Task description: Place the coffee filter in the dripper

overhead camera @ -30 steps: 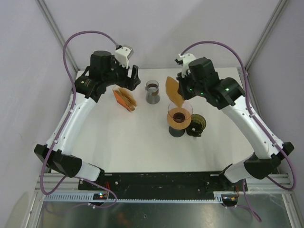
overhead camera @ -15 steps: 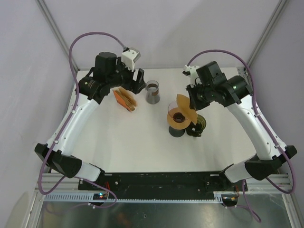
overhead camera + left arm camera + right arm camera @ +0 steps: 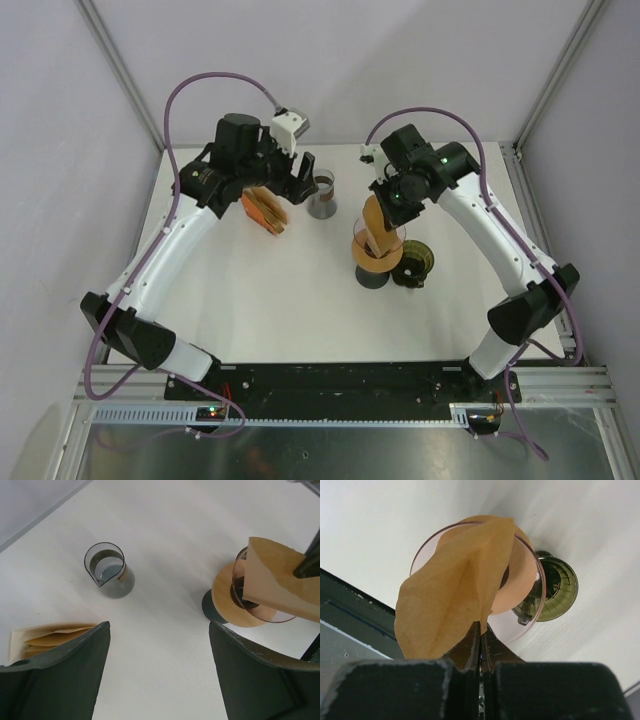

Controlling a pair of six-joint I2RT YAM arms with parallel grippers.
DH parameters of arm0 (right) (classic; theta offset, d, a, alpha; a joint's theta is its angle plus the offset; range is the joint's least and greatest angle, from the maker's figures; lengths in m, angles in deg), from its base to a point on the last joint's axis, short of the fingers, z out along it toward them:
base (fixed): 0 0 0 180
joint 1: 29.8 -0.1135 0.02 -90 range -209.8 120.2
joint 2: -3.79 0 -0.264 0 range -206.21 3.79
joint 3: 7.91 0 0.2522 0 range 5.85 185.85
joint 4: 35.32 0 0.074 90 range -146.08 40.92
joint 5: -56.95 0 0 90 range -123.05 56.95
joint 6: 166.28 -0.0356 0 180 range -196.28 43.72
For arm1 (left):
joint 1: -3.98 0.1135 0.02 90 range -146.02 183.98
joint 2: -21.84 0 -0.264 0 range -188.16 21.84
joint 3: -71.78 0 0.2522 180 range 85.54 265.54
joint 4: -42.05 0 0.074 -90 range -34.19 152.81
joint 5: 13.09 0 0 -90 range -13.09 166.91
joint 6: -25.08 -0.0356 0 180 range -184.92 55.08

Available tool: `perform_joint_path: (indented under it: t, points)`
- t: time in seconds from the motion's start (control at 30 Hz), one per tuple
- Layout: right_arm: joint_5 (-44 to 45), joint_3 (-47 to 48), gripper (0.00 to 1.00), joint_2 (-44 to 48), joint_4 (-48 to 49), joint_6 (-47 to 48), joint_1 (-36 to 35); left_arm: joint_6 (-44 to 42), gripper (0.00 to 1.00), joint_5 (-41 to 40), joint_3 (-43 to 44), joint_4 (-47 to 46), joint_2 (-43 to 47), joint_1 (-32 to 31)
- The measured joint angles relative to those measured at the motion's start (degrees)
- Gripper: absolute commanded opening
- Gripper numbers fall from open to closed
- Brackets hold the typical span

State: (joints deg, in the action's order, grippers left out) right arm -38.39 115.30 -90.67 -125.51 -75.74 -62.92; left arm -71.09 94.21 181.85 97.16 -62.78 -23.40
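Note:
My right gripper [image 3: 481, 627] is shut on the edge of a brown paper coffee filter [image 3: 455, 595]. The filter [image 3: 376, 222] hangs over the glass dripper [image 3: 374, 250], its lower tip inside the rim. In the right wrist view the dripper [image 3: 527, 605] shows as a pinkish glass cone with a tan collar. In the left wrist view the filter [image 3: 277, 582] leans across the dripper [image 3: 235, 602]. My left gripper [image 3: 157, 645] is open and empty above the bare table, left of the dripper, also seen from above [image 3: 290, 175].
A stack of spare filters [image 3: 265, 208] in an orange holder lies under the left arm. A small glass pitcher [image 3: 321, 193] stands at the back middle. A dark green glass cup [image 3: 415, 262] lies right beside the dripper.
My right gripper has moved down, lowering the filter to the dripper's mouth. My left arm has shifted slightly right.

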Motion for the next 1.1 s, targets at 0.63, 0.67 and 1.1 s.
perform_joint_path:
  t: [0.63, 0.67, 1.1]
  points:
    - [2.99, -0.96, 0.00, -3.76, 1.97, 0.59, 0.00, 2.82, 0.82, 5.09, -0.57, -0.02, -5.51, -5.81]
    - [3.08, -1.66, 0.00, -3.69, 2.25, 0.57, 0.00, 3.34, 0.81, 5.55, -0.28, -0.02, -6.47, -6.34]
    - [3.52, -6.91, 0.02, -1.92, 5.66, 0.35, 0.52, 7.30, 0.54, 7.74, 1.49, -0.04, -12.83, -8.72]
